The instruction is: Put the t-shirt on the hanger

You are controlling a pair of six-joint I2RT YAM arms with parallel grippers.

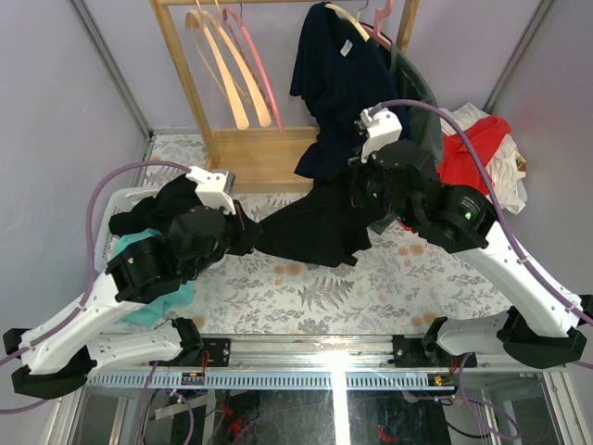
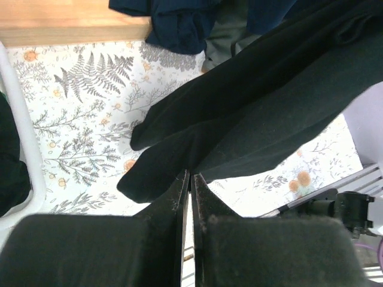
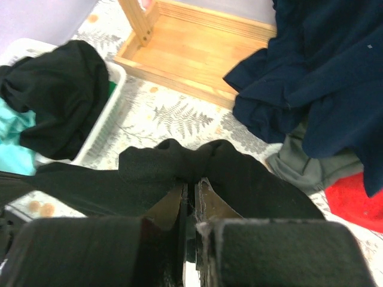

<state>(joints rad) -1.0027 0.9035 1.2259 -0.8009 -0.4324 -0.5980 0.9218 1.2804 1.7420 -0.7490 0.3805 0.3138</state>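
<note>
Closest to us, our left claw (image 2: 190, 177) and right claw (image 3: 191, 186) both pinch the black short-sleeved t-shirt (image 1: 315, 222), stretched sideways between them over the floral counter (image 1: 306, 287), with the pink plastic hanger (image 1: 267, 83) well beyond on the wooden rack (image 1: 188, 83), seemingly nearer our left arm.

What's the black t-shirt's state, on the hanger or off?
Off: black t-shirt stretched between left hand and right hand, away from the wooden rack.

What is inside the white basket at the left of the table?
A black garment and, partly under it, a turquoise cloth. Anything beneath them is covered.
</note>
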